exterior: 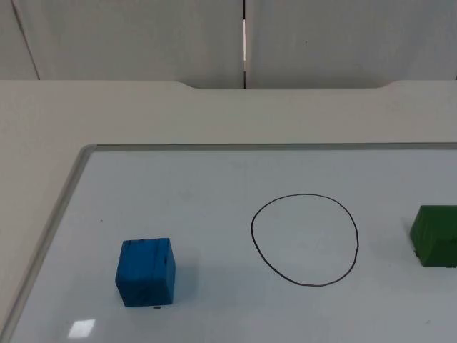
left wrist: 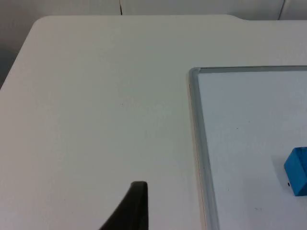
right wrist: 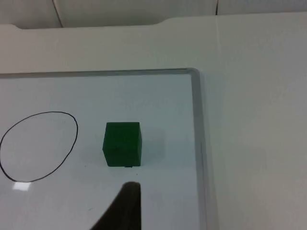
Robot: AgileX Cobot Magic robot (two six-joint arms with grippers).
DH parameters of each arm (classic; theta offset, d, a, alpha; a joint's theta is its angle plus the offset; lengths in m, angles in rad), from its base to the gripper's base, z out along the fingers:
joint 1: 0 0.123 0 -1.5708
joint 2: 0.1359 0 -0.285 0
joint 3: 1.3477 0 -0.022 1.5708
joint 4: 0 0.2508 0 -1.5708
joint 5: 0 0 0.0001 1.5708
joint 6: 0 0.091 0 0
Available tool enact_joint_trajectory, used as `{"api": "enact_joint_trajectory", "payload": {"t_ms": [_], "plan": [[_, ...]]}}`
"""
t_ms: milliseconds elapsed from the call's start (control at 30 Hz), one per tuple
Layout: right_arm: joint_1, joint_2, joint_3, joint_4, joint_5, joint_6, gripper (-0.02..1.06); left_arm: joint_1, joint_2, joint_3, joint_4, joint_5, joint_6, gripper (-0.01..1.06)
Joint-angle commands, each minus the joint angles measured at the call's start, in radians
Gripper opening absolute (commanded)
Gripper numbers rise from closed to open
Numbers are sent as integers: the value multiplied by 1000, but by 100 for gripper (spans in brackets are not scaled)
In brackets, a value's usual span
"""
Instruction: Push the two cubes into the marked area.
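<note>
1. Two cubes sit on a white board with a silver metal frame [exterior: 71,187], which lies flat on the white desk [exterior: 143,114].
2. Over on the left side of the board sits the blue wooden cube [exterior: 146,271], well apart from the hand-drawn black oval outline [exterior: 305,240] that marks the target area.
3. On the right side sits the dark green wooden cube [exterior: 435,236], just beside the oval but outside its line, cut off by the picture's edge in the top view.
4. Inside the oval the board surface is bare; both cubes stand outside it, one on each side.
5. From the left wrist camera, the left tool [left wrist: 129,211] hangs above the bare desk, off the board's left frame, with the blue cube [left wrist: 298,171] well apart from it on the board.
6. From the right wrist camera, the right tool [right wrist: 122,208] hovers over the board, near the green cube [right wrist: 123,143], not touching it, with the oval [right wrist: 38,146] off to that cube's side.
7. One black fingertip shows per tool, so whether either is wide or narrow I cannot tell.
</note>
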Motion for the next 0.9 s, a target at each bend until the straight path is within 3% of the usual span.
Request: {"api": "enact_joint_trajectory", "payload": {"t_ms": [0,300,533,600,867], "plan": [[-4,-3,6,-4,-7,-27,105,3,-4,4,-3,2,2,105],[-4,-3,6,-4,-7,-29,105,3,-4,0,-4,-4,2,104],[-4,-3,6,-4,-7,-29,105,3,46,-55,-3,-17,2,86],[-4,-3,6,-4,-7,-29,105,3,97,-67,-3,-41,2,80],[-4,-3,6,-4,-7,-33,105,3,258,-112,-6,-152,2,76]]}}
